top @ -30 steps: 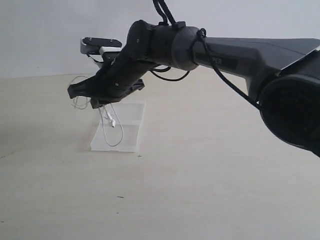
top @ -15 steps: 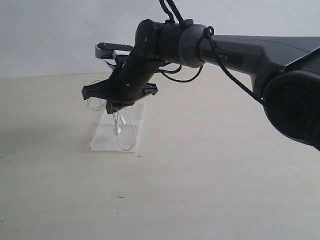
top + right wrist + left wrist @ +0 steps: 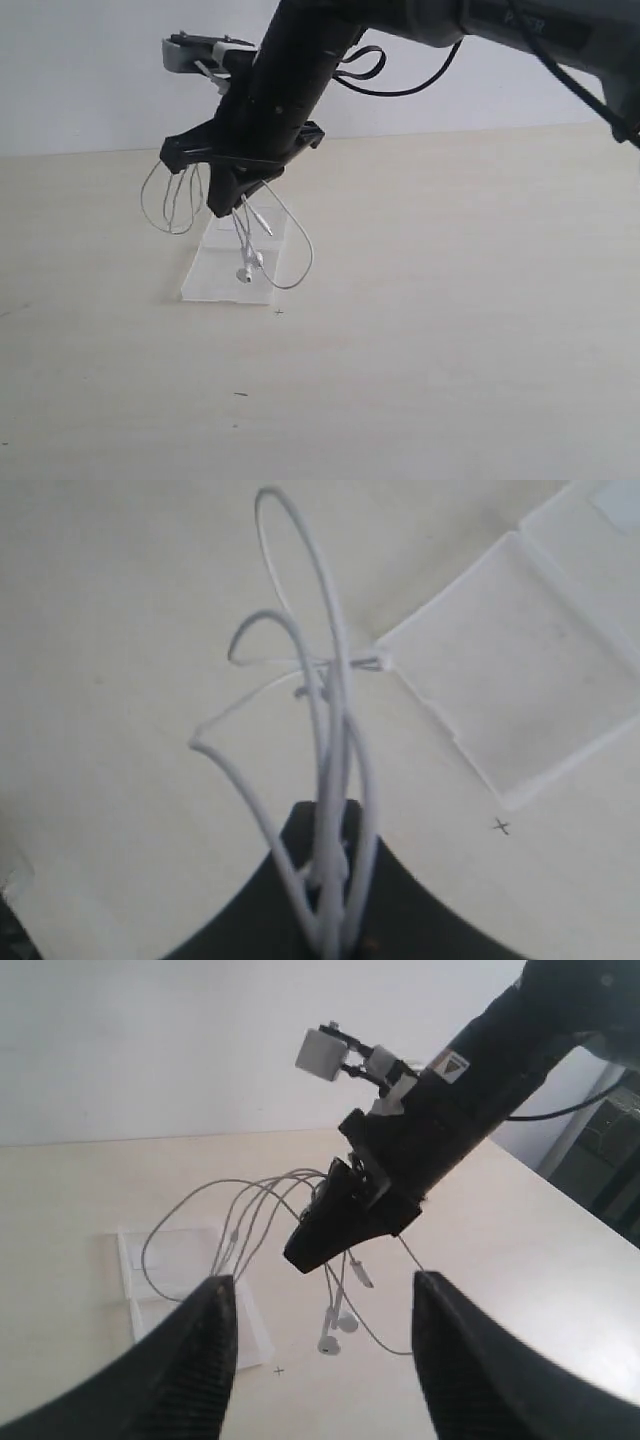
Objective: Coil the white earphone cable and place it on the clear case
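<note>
Exterior view: the right tool (image 3: 226, 203) is up in the air, pinched tight on the long thin white earphone cable (image 3: 244, 272). Loops of the wire hang out on both sides of it. The two small earbuds dangle below, near the flat see-through plastic case (image 3: 212, 282). The case lies on the pale counter (image 3: 450, 320). The left tool (image 3: 323, 1282) has its black fingers spread wide, holding nothing.

One white earphone cable (image 3: 243, 274), one clear case (image 3: 215, 277).
</note>
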`<state>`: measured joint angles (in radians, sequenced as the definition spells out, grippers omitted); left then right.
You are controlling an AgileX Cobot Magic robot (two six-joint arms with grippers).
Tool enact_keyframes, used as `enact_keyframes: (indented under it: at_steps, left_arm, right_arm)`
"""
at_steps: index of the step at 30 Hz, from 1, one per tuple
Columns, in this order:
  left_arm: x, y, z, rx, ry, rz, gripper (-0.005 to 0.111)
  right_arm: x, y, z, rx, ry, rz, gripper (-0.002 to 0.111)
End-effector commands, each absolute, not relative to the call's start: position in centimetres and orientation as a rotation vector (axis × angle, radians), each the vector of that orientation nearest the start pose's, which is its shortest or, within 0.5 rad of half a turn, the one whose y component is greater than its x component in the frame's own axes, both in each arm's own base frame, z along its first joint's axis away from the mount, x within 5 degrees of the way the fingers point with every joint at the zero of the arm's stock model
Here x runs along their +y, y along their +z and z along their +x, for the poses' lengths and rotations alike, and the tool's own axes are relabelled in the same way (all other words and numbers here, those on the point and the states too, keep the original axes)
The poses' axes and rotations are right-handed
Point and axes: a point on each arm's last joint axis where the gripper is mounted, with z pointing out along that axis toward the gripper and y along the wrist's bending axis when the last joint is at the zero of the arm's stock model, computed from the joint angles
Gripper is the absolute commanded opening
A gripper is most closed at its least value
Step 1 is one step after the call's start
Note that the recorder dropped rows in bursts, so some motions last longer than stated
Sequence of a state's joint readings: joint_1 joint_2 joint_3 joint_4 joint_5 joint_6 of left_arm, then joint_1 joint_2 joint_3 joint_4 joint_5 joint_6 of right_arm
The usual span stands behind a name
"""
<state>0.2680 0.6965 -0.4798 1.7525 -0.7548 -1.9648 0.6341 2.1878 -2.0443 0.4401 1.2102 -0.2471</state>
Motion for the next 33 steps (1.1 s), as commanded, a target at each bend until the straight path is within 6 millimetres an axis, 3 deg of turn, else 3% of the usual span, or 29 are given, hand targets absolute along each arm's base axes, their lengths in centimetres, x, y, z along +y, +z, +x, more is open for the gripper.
enact_keyframes:
  at_steps: [1,5,9,11,13,14,17,23,28,33]
  left_arm:
    - [-3.1,30.3,13.2,1.829,-0.662,0.169,0.052]
    - [-3.1,30.4,13.3,1.825,-0.661,0.173,0.052]
    - [-3.9,32.1,12.8,1.775,-0.695,0.332,0.049]
    - [-4.3,32.8,12.8,1.746,-0.699,0.447,0.033]
    - [-4.7,33.0,13.0,1.752,-0.779,0.521,0.012]
    - [-4.9,32.8,13.2,1.767,-0.842,0.552,0.007]
    - [-4.9,32.3,14.1,1.802,-0.942,0.575,0.015]
    - [-4.5,31.4,15.4,1.841,-0.971,0.559,0.056]
    - [-4.8,31.5,15.7,1.837,-0.985,0.593,0.056]
    - [-5.1,32.3,15.8,1.813,-0.983,0.628,0.056]
  right_arm:
    - [30.7,29.5,34.0,2.459,0.846,-1.243,0.0]
    - [29.6,29.6,32.4,2.443,0.846,-1.319,0.0]
    - [29.1,27.1,29.0,2.473,0.918,-1.466,0.0]
    - [28.8,26.7,27.3,2.476,0.914,-1.529,0.0]
    - [28.6,27.6,26.0,2.449,0.909,-1.558,0.0]
    - [28.3,28.1,25.7,2.437,0.902,-1.559,0.0]
    - [27.3,30.4,24.5,2.377,0.889,-1.553,0.0]
    - [25.9,32.8,22.6,2.297,0.914,-1.557,0.0]
    - [26.3,32.5,21.6,2.289,0.962,-1.583,0.0]
    - [28.0,31.7,19.0,2.248,0.98,-1.721,0.0]
